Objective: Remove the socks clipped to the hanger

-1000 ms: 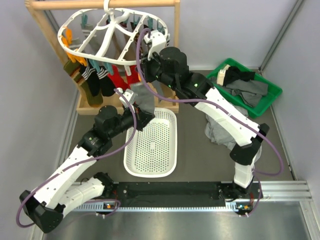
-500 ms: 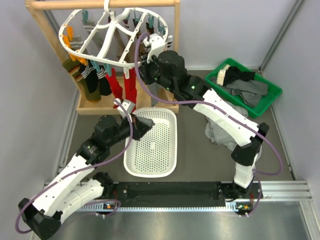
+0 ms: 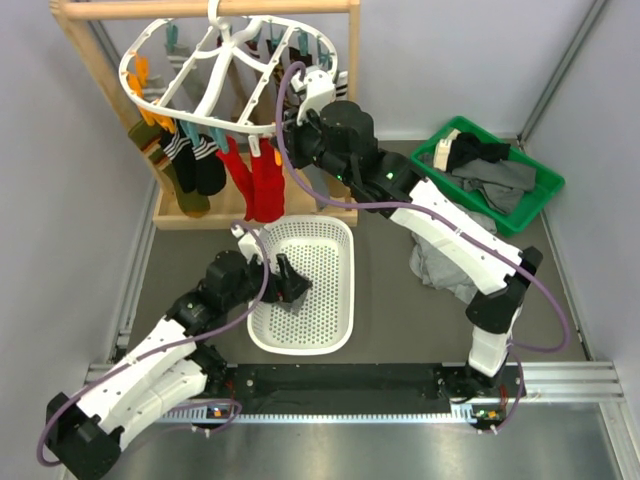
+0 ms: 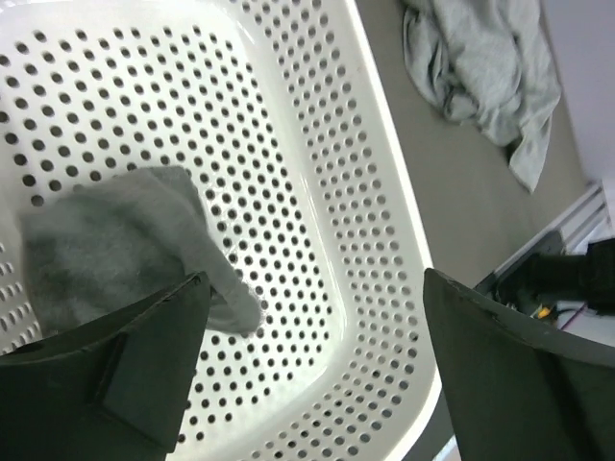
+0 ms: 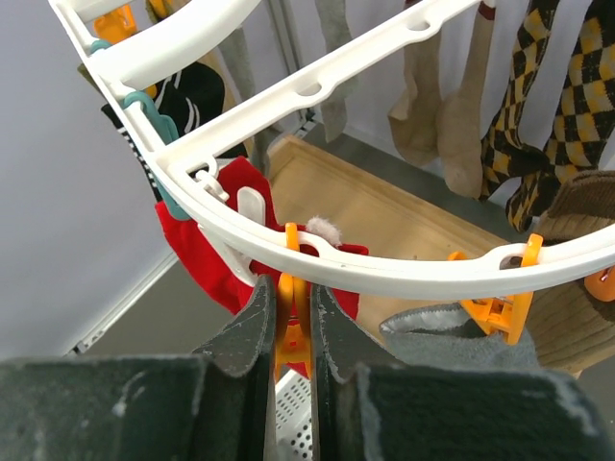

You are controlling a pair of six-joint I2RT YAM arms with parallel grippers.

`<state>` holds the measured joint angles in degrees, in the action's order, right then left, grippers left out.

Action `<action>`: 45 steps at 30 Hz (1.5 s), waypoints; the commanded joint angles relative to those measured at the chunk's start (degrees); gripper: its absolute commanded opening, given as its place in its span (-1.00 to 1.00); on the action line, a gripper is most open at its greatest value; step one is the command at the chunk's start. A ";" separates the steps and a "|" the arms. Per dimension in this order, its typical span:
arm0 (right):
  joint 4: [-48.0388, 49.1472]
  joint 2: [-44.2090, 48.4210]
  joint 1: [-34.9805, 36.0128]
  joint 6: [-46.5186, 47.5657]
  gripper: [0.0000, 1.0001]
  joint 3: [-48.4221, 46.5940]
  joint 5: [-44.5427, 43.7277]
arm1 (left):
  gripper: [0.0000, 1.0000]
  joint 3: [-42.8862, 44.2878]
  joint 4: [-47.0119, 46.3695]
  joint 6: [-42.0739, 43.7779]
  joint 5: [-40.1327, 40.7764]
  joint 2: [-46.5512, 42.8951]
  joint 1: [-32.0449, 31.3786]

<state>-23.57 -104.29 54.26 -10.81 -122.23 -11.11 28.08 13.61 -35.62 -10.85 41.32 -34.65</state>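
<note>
You've got a white hanger with orange clips and teal clips, red socks, a brown-and-yellow argyle pair, a black-and-white striped sock, plus a grey sock in that white hole-dotted basket.

The hanger is smooth white plastic, lightly glossy; its orange clip is plastic too. The grey sock is soft, matt knitted cloth. The basket is shiny perforated plastic. The rail stand is pale wood.
</note>
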 commanded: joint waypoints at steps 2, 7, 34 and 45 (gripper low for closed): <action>1.07 3.65 0.67 -1.58 -1.00 0.07 1.97 | 0.97 6.11 0.54 1.86 7.23 -2.65 -0.06; 1.34 4.27 0.67 -2.46 -1.00 0.51 2.41 | 0.94 10.33 0.73 5.99 13.39 -0.37 -0.06; 6.08 7.08 0.76 -13.00 -1.00 5.34 6.80 | 0.63 20.43 -38.39 16.02 14.72 33.46 1.08; 6.26 6.73 0.67 -13.54 -0.78 6.31 9.27 | -1.00 24.31 -33.13 14.44 11.12 35.60 2.13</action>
<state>-16.84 -100.27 54.13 -23.83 -116.20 -5.85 49.65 -20.05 -20.51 2.63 79.05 -33.06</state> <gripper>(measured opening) 0.080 0.037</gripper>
